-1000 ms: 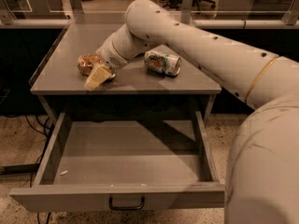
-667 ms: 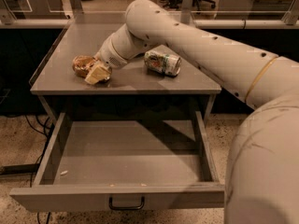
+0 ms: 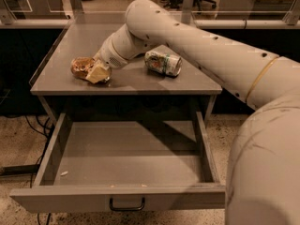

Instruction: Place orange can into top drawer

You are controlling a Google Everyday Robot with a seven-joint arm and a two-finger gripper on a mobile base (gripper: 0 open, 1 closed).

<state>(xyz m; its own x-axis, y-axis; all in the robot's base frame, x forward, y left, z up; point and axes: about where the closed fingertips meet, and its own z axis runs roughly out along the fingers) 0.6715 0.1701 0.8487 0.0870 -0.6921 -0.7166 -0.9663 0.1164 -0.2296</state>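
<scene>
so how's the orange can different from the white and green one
The orange can is brownish-orange and looks dented; the white and green can is pale with a smoother body. The orange can sits toward the left of the tabletop with the hand right against it; the white and green can lies further right, away from the hand. Both rest on the tabletop, neither in the open top drawer.

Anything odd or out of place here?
Both cans lie toppled on the grey tabletop: dented brownish-orange can at the tool, white-and-green can beside the arm. A pale scrap in the open grey metal drawer.
</scene>
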